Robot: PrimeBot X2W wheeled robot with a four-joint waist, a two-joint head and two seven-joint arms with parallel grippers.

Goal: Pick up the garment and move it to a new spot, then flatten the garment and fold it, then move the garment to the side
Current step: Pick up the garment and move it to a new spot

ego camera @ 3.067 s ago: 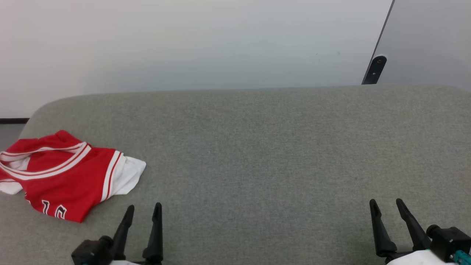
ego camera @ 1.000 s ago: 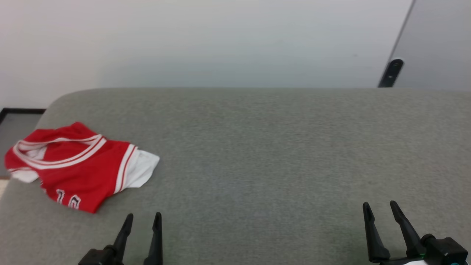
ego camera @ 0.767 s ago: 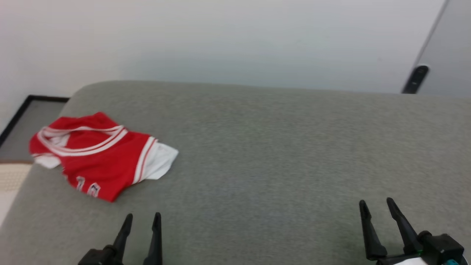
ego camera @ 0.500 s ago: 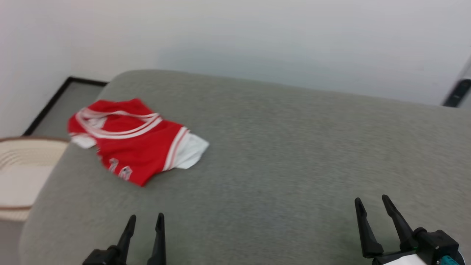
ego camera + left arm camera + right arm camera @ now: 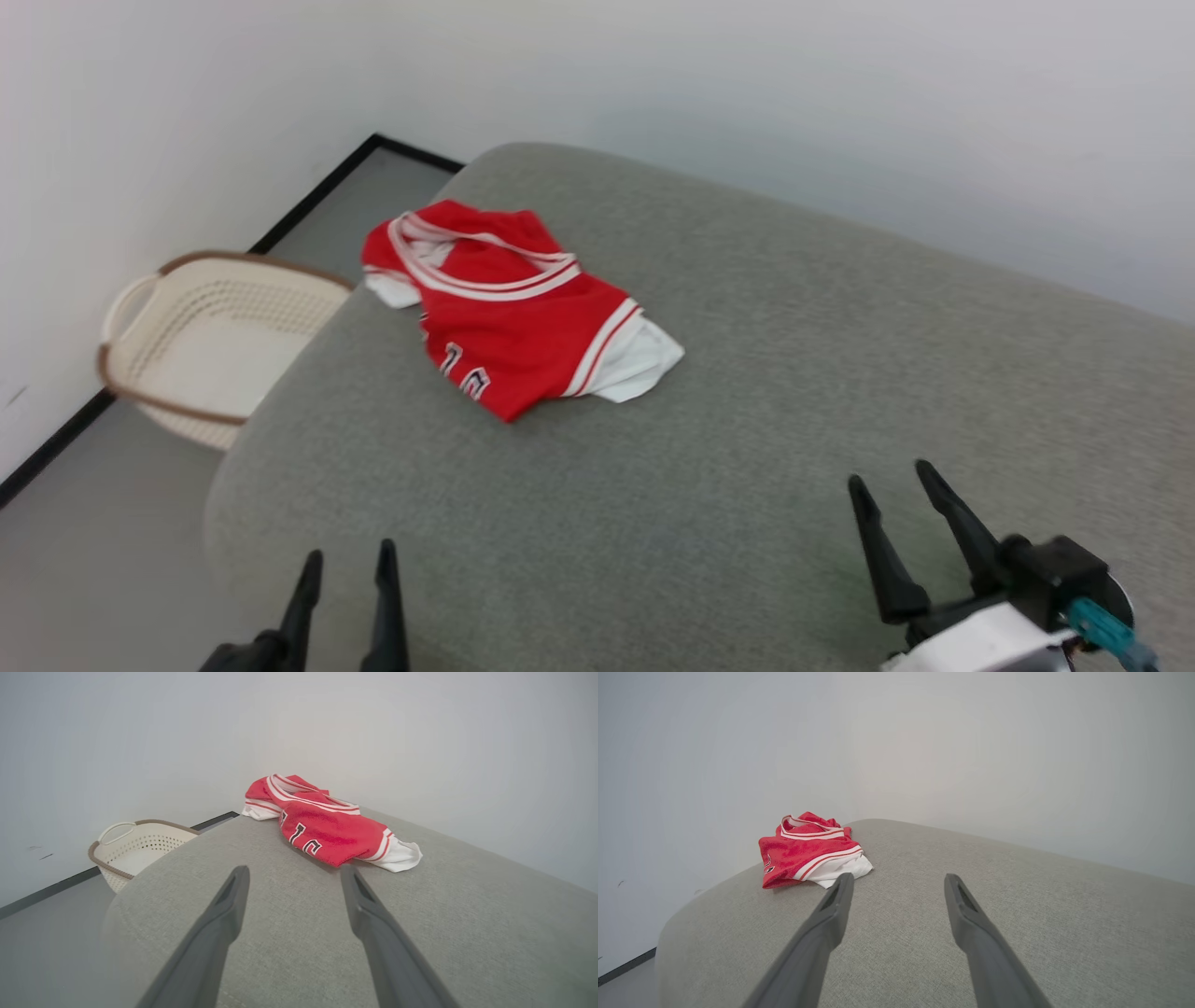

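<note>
Lying crumpled near the far left corner of the cushion (image 5: 794, 420), the jersey (image 5: 523, 313) looks light, soft and limp; pinching its collar fold seems best. Left gripper (image 5: 348, 553) and right gripper (image 5: 889, 473) gape wide, empty, well short of it.

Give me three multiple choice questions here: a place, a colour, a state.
1. Where does the garment lie? A on the floor; B on the grey cushion; C on a wooden table.
2. What colour is the basket's rim? A blue; B green; C brown.
3. How are the left gripper and right gripper? A both open, empty; B both shut; C one holding cloth.
Answers: B, it rests crumpled on the cushion; C, a brown band edges the cream basket; A, both sets of jaws stand apart, nothing between.
</note>
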